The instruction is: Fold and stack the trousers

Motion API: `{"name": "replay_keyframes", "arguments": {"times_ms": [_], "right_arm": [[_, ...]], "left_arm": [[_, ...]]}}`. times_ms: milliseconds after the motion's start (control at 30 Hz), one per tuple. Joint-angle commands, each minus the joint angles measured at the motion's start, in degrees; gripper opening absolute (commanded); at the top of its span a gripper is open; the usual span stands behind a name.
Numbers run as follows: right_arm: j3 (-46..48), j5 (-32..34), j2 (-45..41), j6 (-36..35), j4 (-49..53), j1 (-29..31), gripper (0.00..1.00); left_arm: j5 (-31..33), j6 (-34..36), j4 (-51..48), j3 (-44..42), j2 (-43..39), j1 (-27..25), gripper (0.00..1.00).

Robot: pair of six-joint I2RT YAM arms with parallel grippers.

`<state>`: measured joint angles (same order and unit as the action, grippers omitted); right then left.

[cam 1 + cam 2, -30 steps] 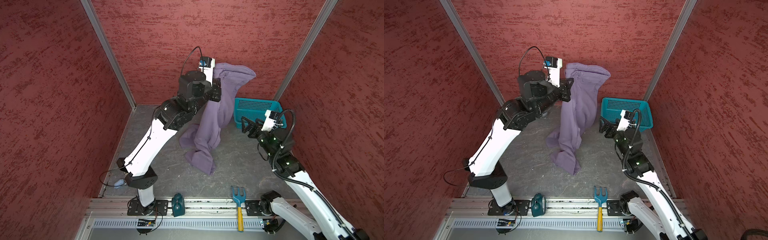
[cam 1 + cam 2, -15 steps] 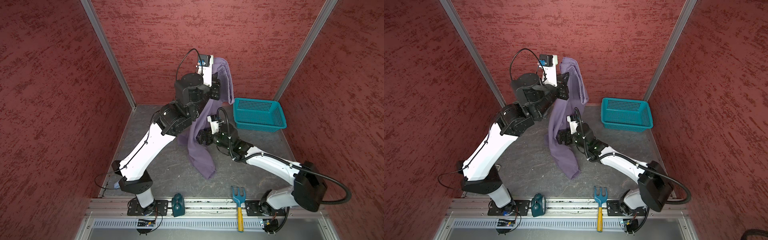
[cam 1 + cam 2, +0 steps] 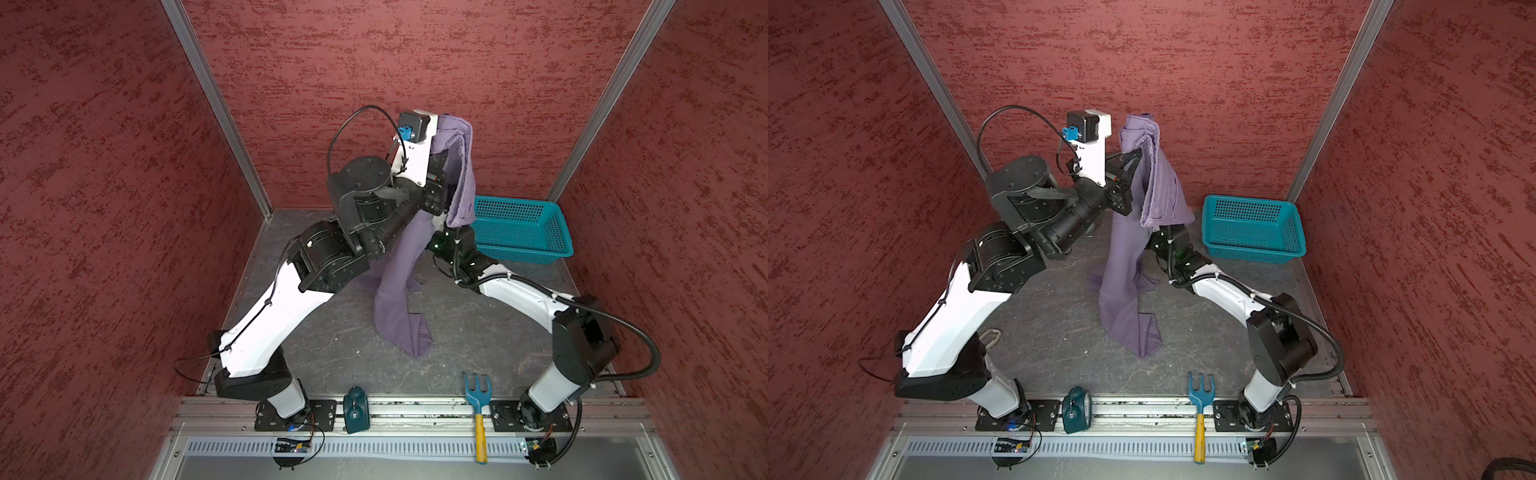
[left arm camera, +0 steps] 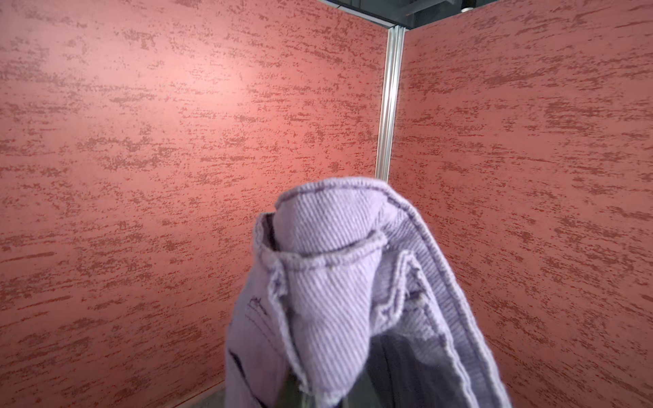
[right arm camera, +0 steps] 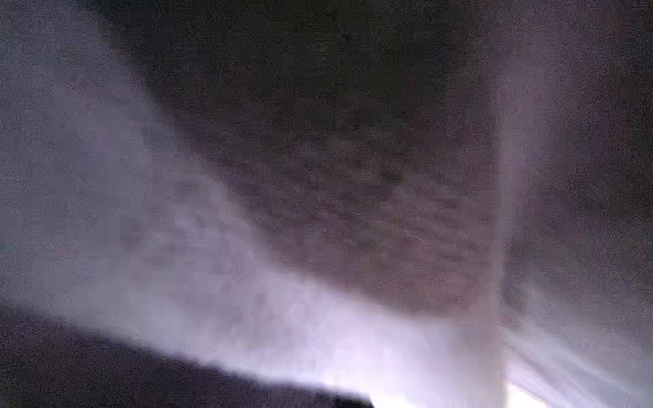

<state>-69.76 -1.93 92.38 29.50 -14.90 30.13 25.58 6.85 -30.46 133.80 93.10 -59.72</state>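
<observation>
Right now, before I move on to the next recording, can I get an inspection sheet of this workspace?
Surface: grey marbled table, no spills seen.
Job's things: trousers hang unfolded from the left gripper, lower end on the table.
Clutter: teal basket rear right, nothing seen inside; blue garden fork and small teal object at the front rail.
Grippers: left gripper shut on the trousers, raised; right gripper shut, fingers hidden behind the cloth, hold unconfirmed.
Cables: black cable loops over the left wrist; corrugated hose beside the right arm.
Surroundings: red textured walls, aluminium corner posts.
</observation>
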Motion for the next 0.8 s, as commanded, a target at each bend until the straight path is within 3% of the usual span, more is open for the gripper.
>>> {"name": "replay_keyframes", "arguments": {"times_ms": [0, 167, 400, 633, 767], "right_arm": [[-3.34, 9.54, -8.72, -4.13, 3.92, -4.62, 0.0], [-6.82, 18.02, -19.35, -13.39, 8.73, -7.34, 0.0], [-15.43, 26.56, -26.37, -24.57, 10.6, -7.64, 0.0], [-24.8, 29.72, -25.04, -30.94, 11.96, -7.72, 0.0], [-26.43, 26.72, -20.25, -29.09, 16.48, -7.7, 0.0]], "left_arm": [[-0.36, 3.58, 6.08, -1.54, -2.42, -0.27, 0.07], [0.01, 5.31, 7.75, -3.44, -2.24, -0.22, 0.06], [0.69, 5.65, 7.44, -3.98, -0.39, -0.22, 0.06], [2.07, 2.91, 4.6, -6.1, -0.81, -0.21, 0.06], [8.98, -0.95, 4.44, -11.64, -3.52, 0.1, 0.06]]}}
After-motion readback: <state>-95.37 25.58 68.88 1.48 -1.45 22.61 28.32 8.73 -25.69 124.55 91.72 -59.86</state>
